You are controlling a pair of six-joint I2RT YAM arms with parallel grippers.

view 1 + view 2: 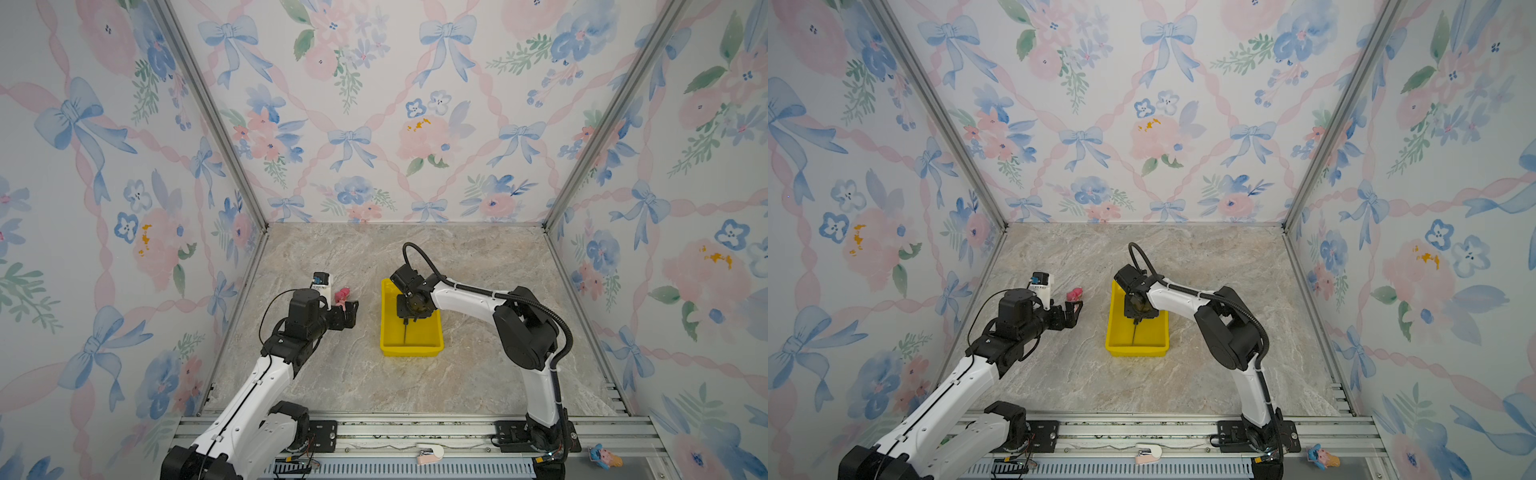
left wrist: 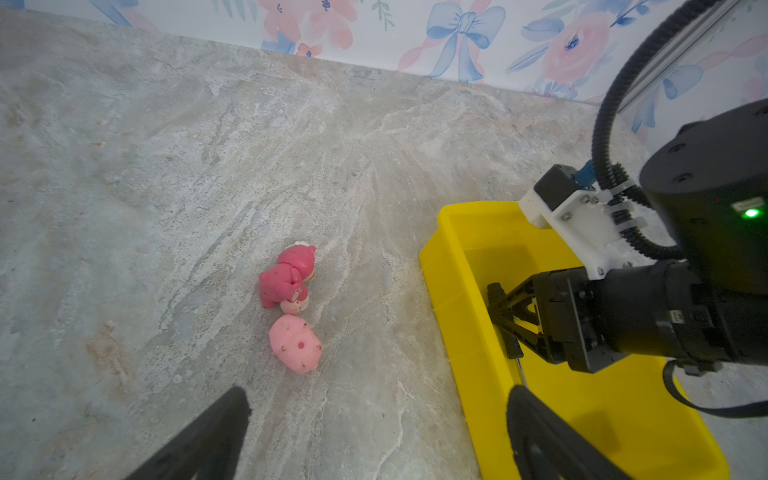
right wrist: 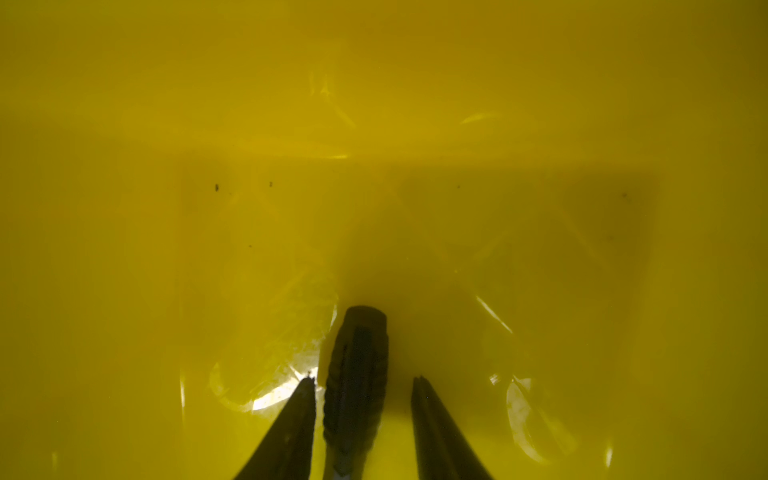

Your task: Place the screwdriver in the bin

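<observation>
The yellow bin [image 1: 411, 351] [image 1: 1137, 351] stands mid-table. My right gripper [image 1: 405, 318] [image 1: 1136, 320] reaches down into it. In the right wrist view the screwdriver's black handle [image 3: 357, 374] lies on the bin floor [image 3: 374, 187] between the parted fingers of the right gripper [image 3: 365, 380], with a gap on each side. The thin shaft [image 1: 404, 332] [image 1: 1134, 332] runs toward the bin's near wall. My left gripper [image 1: 351, 313] [image 2: 380, 397] hovers open over bare table left of the bin [image 2: 457, 316], holding nothing.
Two small pink toys [image 2: 286, 278] [image 2: 296, 343] lie on the marble top left of the bin, close to the left gripper [image 1: 1075, 313]. A pale object [image 1: 430, 453] and a blue-pink toy [image 1: 604, 455] rest on the front rail. Floral walls enclose three sides.
</observation>
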